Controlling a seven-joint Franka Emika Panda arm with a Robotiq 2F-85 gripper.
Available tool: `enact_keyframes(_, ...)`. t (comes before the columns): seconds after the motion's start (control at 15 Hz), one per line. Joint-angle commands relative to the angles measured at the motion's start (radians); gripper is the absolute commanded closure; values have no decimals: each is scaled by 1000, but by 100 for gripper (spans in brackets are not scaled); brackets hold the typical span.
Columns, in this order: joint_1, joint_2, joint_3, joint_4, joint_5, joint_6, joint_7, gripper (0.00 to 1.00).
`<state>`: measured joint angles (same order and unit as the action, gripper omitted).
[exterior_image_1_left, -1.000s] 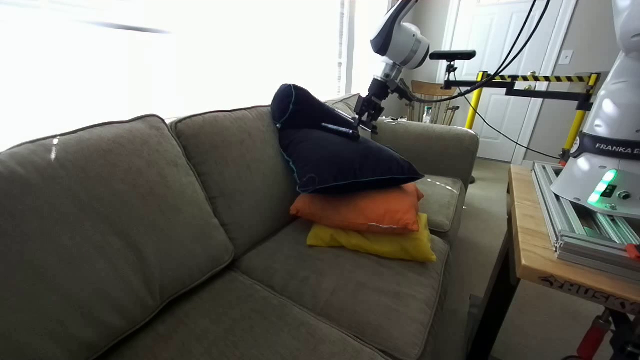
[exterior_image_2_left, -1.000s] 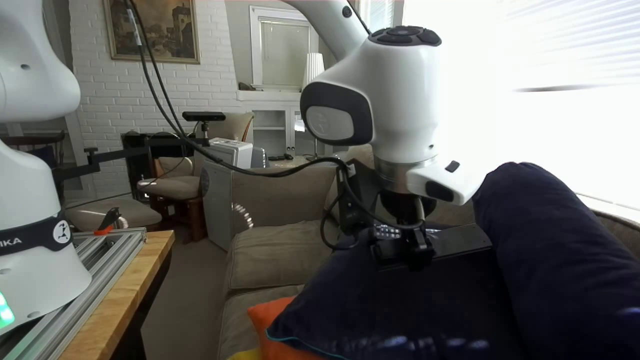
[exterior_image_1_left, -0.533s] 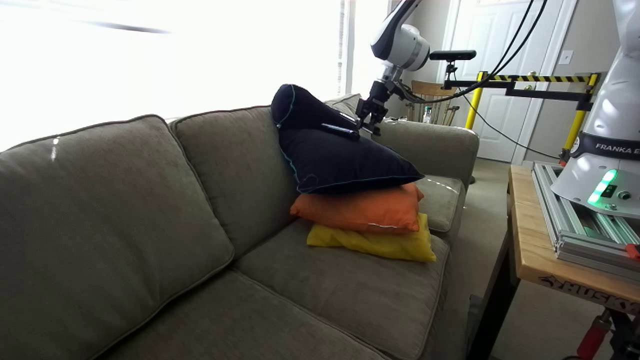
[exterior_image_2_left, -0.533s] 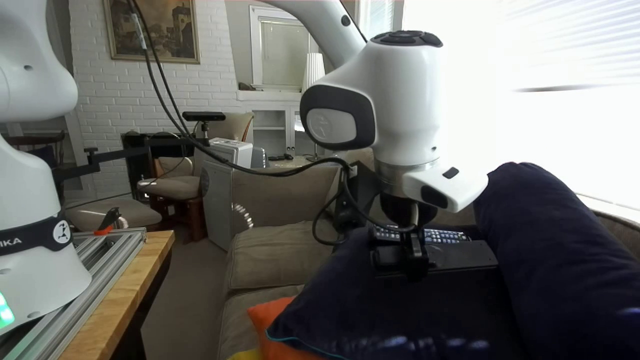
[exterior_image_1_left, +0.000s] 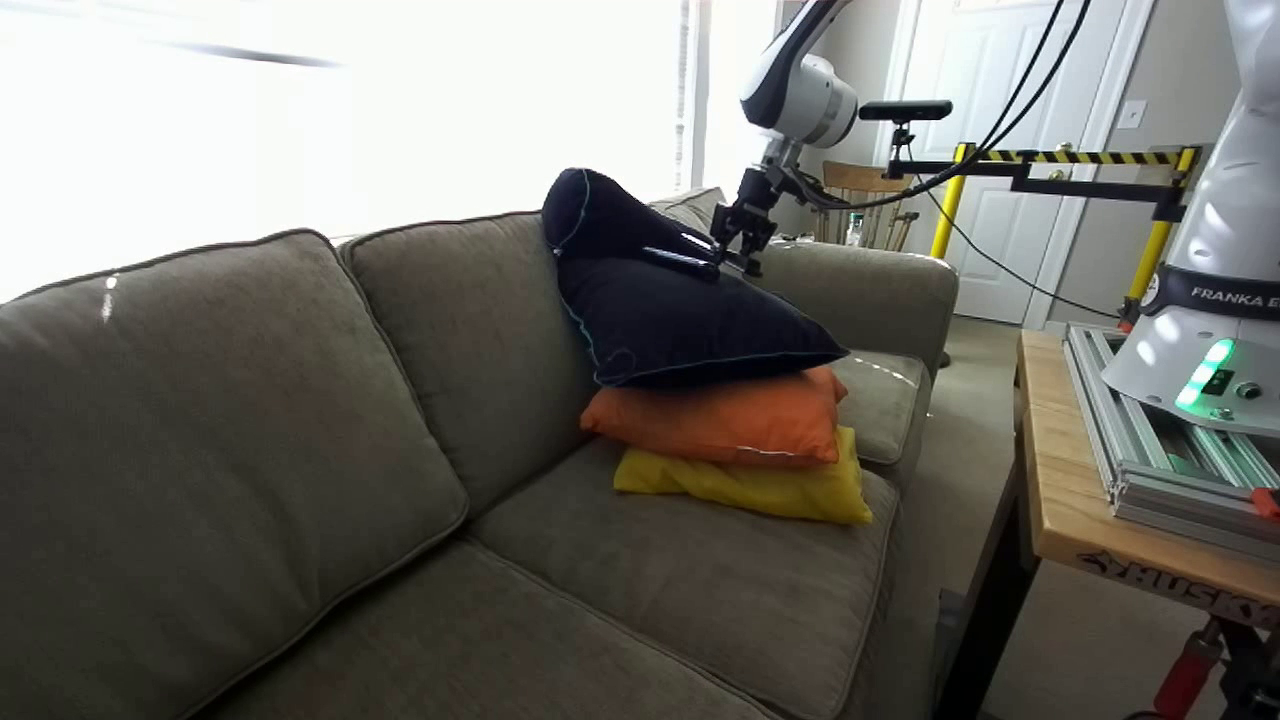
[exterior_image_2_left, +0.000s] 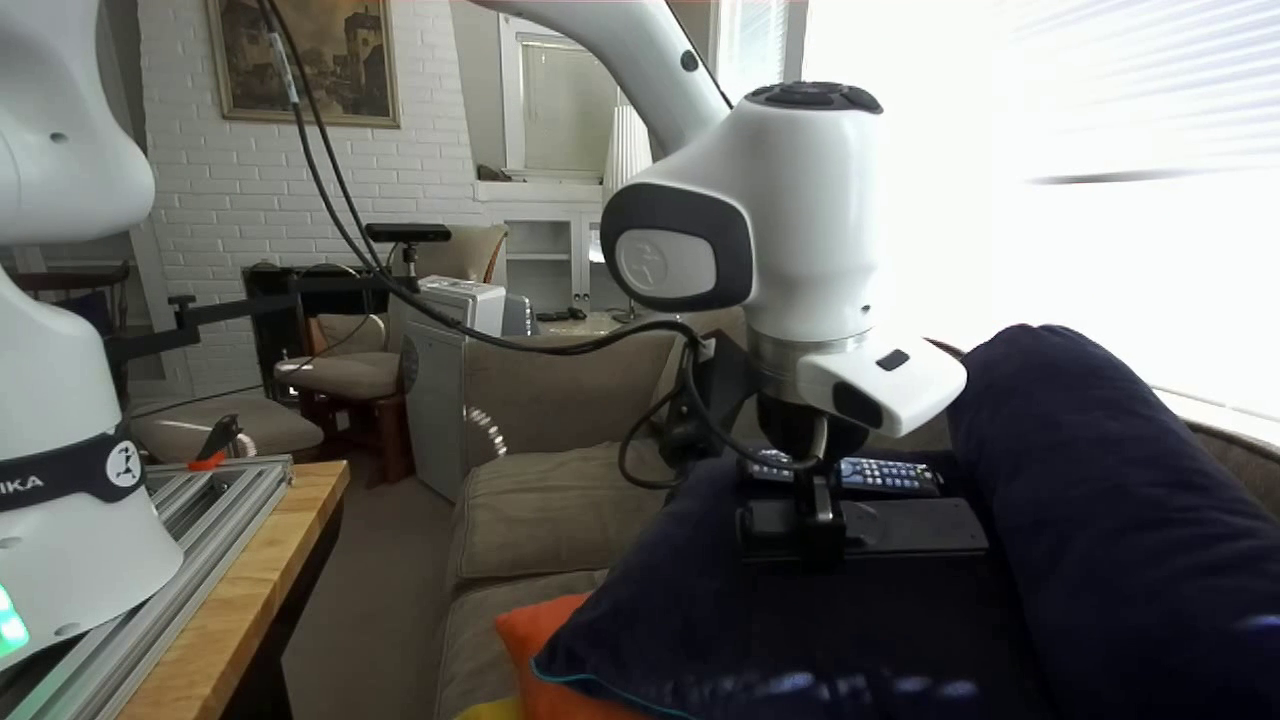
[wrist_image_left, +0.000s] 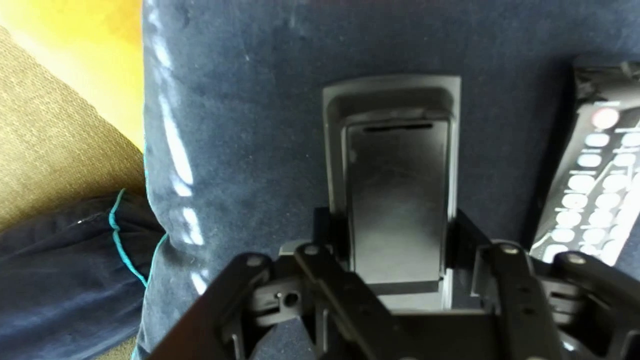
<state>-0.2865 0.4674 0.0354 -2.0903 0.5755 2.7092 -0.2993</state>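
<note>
My gripper (exterior_image_2_left: 822, 545) is shut on a flat black remote (wrist_image_left: 397, 175), which lies back side up between the fingers. In the wrist view both fingertips (wrist_image_left: 395, 237) press its long sides. In an exterior view the remote (exterior_image_2_left: 915, 527) lies level, on or just above a dark blue pillow (exterior_image_2_left: 800, 620); I cannot tell whether it touches. A second remote with light buttons (wrist_image_left: 595, 190) lies on the pillow beside it, also visible in both exterior views (exterior_image_2_left: 890, 476) (exterior_image_1_left: 680, 262).
The dark blue pillow (exterior_image_1_left: 700, 320) rests on an orange pillow (exterior_image_1_left: 715, 420) and a yellow one (exterior_image_1_left: 750, 485) on a grey-brown couch (exterior_image_1_left: 640, 570). Another dark blue cushion (exterior_image_2_left: 1100, 500) leans against the couch back. A wooden workbench (exterior_image_1_left: 1050, 480) carries the arm's base.
My gripper has come down towards the pillow with the black remote, which was tilted and is level now. The buttoned remote, mostly covered before in an exterior view, shows more.
</note>
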Motion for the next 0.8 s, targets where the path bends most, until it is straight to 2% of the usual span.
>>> enact_keyframes(0.0,9,23,9,21,-22,22,50,67)
enact_keyframes(0.27,14,38,16,34,-20,41,65,67)
enact_keyframes(0.33,11,39,20,37,-18,45,63,17)
enact_keyframes(0.4,10,39,24,35,-16,63,63,16)
enact_keyframes(0.53,5,35,30,30,-15,95,62,4)
enact_keyframes(0.6,5,33,31,27,-16,114,67,1)
enact_keyframes(0.73,2,30,35,25,-20,134,71,0)
